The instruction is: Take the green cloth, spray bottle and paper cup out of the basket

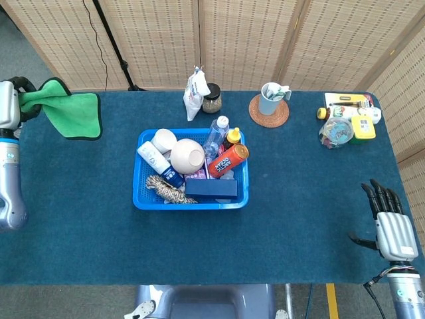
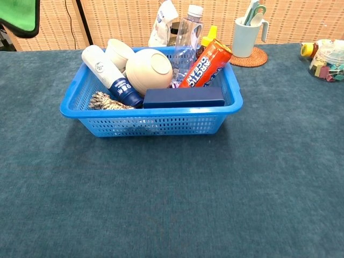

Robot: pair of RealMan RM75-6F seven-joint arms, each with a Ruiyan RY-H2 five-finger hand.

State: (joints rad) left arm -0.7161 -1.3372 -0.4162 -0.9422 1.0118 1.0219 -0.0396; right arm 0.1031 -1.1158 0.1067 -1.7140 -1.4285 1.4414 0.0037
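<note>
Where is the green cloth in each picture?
Head view: the green cloth hangs at the far left, held by the left robot hand, left of the blue basket.
Chest view: only a corner of it shows at the top left edge.
Shared landmark: the blue basket.

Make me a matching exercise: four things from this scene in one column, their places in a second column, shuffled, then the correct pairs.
Things:
1. green cloth
2. orange can
3. light blue mug
4. right hand

Places:
A. on the round woven coaster
B. held by the left hand at the table's far left
C. at the table's near right corner, holding nothing
D. inside the blue basket

Pairs: 1-B, 2-D, 3-A, 4-C
</note>
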